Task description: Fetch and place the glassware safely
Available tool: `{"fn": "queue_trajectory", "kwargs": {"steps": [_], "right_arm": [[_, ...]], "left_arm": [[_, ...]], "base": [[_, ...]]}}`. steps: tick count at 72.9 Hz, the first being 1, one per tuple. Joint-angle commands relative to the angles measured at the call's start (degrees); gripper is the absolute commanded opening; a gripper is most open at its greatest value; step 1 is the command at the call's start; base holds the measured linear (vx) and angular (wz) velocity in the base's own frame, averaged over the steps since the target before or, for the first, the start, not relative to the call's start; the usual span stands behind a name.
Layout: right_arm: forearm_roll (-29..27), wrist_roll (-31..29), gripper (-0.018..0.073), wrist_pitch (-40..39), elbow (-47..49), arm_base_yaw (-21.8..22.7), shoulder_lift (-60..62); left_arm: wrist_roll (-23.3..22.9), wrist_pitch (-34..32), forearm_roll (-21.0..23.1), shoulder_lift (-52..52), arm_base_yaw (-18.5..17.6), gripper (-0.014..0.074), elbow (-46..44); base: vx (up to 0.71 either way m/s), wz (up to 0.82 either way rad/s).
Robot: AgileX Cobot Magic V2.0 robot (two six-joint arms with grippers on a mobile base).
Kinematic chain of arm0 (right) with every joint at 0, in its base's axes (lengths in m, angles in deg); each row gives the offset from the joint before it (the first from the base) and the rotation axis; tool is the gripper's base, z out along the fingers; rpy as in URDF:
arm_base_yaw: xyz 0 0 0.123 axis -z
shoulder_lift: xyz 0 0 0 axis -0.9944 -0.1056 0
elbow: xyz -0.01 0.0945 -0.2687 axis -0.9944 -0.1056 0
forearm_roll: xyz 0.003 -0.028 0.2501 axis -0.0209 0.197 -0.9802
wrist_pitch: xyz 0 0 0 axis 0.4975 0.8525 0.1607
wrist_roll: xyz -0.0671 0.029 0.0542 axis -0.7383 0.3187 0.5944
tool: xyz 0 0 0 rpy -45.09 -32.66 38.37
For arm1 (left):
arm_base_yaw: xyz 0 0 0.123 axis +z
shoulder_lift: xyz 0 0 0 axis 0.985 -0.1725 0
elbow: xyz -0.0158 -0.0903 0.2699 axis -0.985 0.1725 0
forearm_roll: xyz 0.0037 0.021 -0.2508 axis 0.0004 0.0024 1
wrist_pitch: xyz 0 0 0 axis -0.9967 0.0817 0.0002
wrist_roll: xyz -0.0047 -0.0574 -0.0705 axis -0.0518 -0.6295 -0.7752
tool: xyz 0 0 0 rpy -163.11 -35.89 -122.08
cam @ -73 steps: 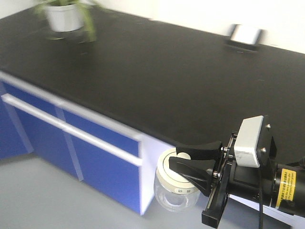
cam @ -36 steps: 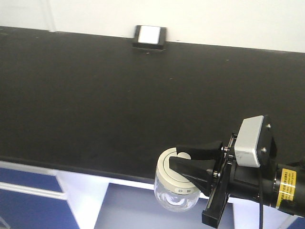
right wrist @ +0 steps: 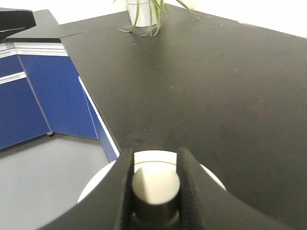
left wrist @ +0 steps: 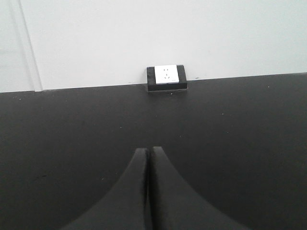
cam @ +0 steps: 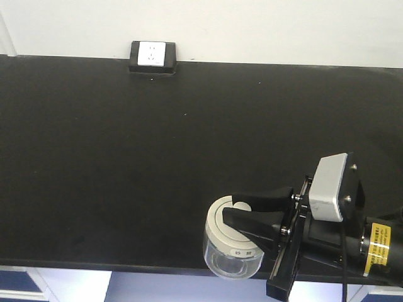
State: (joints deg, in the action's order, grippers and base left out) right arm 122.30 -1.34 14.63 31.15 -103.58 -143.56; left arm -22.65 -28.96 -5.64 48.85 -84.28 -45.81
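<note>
Exterior front-facing view showed a broad matte black worktop (cam: 157, 145) filling most of the scene, backed by a white wall. Blue cabinet fronts with white trim (right wrist: 33, 96) stood below its edge in the right wrist view. Nothing lay on the middle of that surface, so room for a set-down looked plentiful.

Next in size, the right gripper (cam: 232, 207) hung at the worktop's near edge, its black fingers (right wrist: 122, 191) clenched on the lid's knob. The left gripper (left wrist: 148, 152) was pressed together with nothing between its fingers, pointing across the worktop toward a white wall socket in a black housing (left wrist: 166, 77).

The small squat clear glass jar (cam: 230, 261) was airborne beneath the right gripper. It sat partly over the worktop's front edge and touched no surface that could be seen. Its round cream-white lid (cam: 220, 229) was in place, and the central knob (right wrist: 154, 184) sat squeezed between the fingers.

Judged from this, the fetch was done: the jar was secured and brought to the worktop. Placement remained: carrying it further over the black surface, lowering it until the glass base rested, then letting go. Since only the knob was gripped, whether the lid would hold the glass body could not be told.
</note>
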Motion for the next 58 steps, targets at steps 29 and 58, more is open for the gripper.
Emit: {"fn": "queue_trajectory", "kwargs": {"steps": [29,58], "right_arm": [[-3.1,-0.4,-0.0001,-3.7,1.7,0.1,0.8],[-3.1,-0.4,-0.0001,-3.7,1.7,0.1,0.8]], "left_arm": [[-0.4,-4.1,0.4,-0.6,-0.1,-0.0007,-1.6],[-0.4,-4.1,0.4,-0.6,-0.1,-0.0007,-1.6]], "base": [[0.11,-0.10],[0.07,0.00]]}}
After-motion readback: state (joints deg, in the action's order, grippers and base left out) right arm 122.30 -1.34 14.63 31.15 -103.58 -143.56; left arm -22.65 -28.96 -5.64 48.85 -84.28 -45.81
